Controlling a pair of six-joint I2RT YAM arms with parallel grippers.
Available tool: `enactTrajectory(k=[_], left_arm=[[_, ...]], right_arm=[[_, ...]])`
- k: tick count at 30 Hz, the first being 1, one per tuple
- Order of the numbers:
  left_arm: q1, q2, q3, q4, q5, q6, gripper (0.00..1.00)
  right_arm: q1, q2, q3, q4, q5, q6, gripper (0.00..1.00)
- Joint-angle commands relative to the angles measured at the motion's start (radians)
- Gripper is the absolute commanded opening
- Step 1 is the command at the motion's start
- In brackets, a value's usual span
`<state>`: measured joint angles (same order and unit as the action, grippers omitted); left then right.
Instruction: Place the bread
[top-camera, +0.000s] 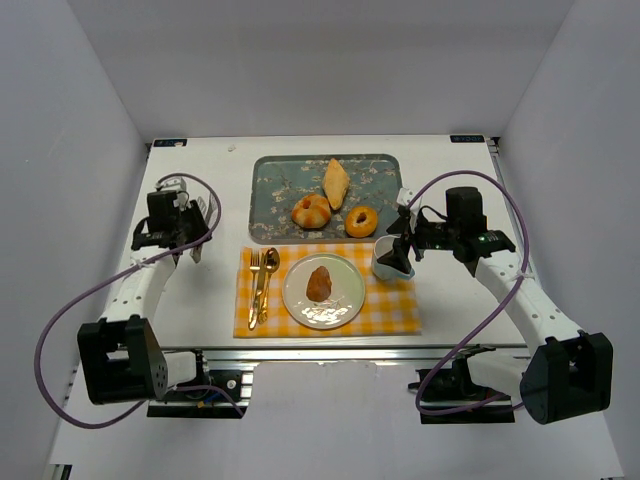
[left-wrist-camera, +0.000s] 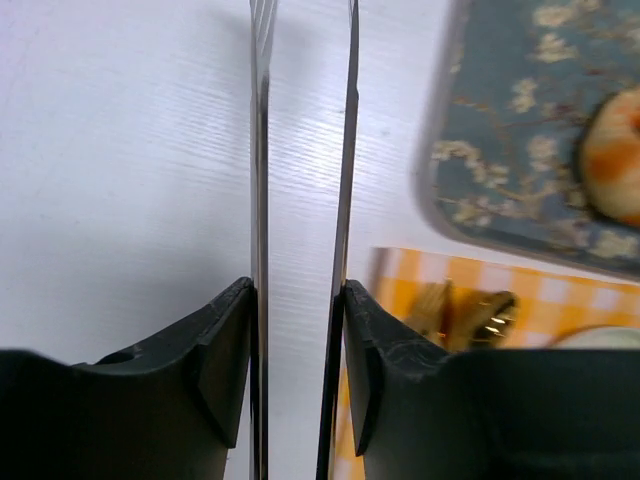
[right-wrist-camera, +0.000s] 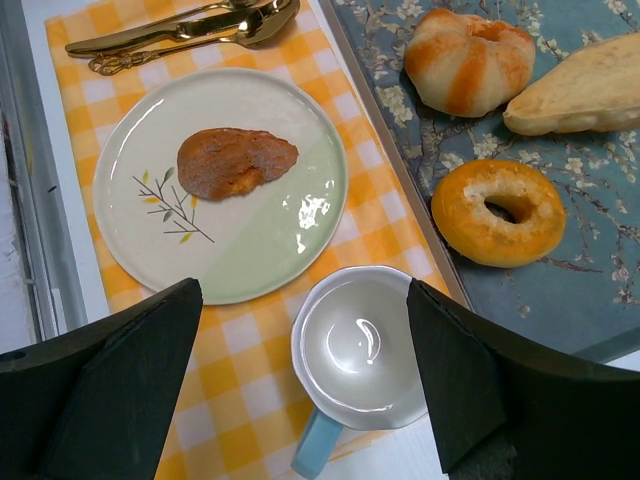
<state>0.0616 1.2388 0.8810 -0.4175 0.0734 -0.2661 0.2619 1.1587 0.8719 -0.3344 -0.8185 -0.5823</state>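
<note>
left arm (top-camera: 140, 290), left of tray (top-camera: 265, 205): white links, black joints, purple cable (top-camera: 40, 360) | right arm (top-camera: 530, 310), right of tray: same | left fingers (left-wrist-camera: 259, 150): black wedges, holding thin metal tongs | right fingers (right-wrist-camera: 110, 385): black wedges

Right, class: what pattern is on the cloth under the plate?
The cloth has yellow-orange and white checks, clearest in the right wrist view.

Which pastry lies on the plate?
The small oval, dark golden-brown roll, on the white round plate; the knotted bun, pale wedge pastry and ring-shaped donut lie on the blue floral tray.
</note>
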Motion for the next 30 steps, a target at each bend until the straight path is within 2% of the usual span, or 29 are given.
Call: enactTrajectory(k=[1, 4, 9, 17, 22, 24, 27, 30], left_arm=[[0.026, 0.028, -0.074, 0.166, 0.003, 0.100, 0.50], [0.033, 0.066, -0.129, 0.270, -0.023, 0.159, 0.52], [0.053, 0.187, -0.143, 0.283, -0.037, 0.215, 0.57], [0.064, 0.225, -0.194, 0.289, -0.060, 0.197, 0.74], [0.066, 0.148, -0.212, 0.273, -0.060, 0.153, 0.83], [0.067, 0.076, -0.211, 0.263, -0.095, 0.133, 0.92], [0.067, -0.040, -0.203, 0.223, -0.095, 0.099, 0.98], [0.067, -0.169, -0.186, 0.169, -0.084, 0.058, 0.98]], right_arm=[[-0.003, -0.002, 0.001, 0.041, -0.018, -0.001, 0.88], [-0.003, -0.004, 0.003, 0.047, 0.015, 0.024, 0.88], [-0.004, -0.001, 0.010, 0.089, 0.128, 0.170, 0.88], [-0.004, 0.018, 0.047, 0.147, 0.272, 0.364, 0.89], [-0.004, 0.035, 0.064, 0.156, 0.306, 0.412, 0.89], [-0.004, 0.039, 0.067, 0.159, 0.309, 0.418, 0.89], [-0.004, 0.048, 0.073, 0.163, 0.294, 0.403, 0.89], [-0.001, 0.050, 0.062, 0.166, 0.248, 0.348, 0.89]])
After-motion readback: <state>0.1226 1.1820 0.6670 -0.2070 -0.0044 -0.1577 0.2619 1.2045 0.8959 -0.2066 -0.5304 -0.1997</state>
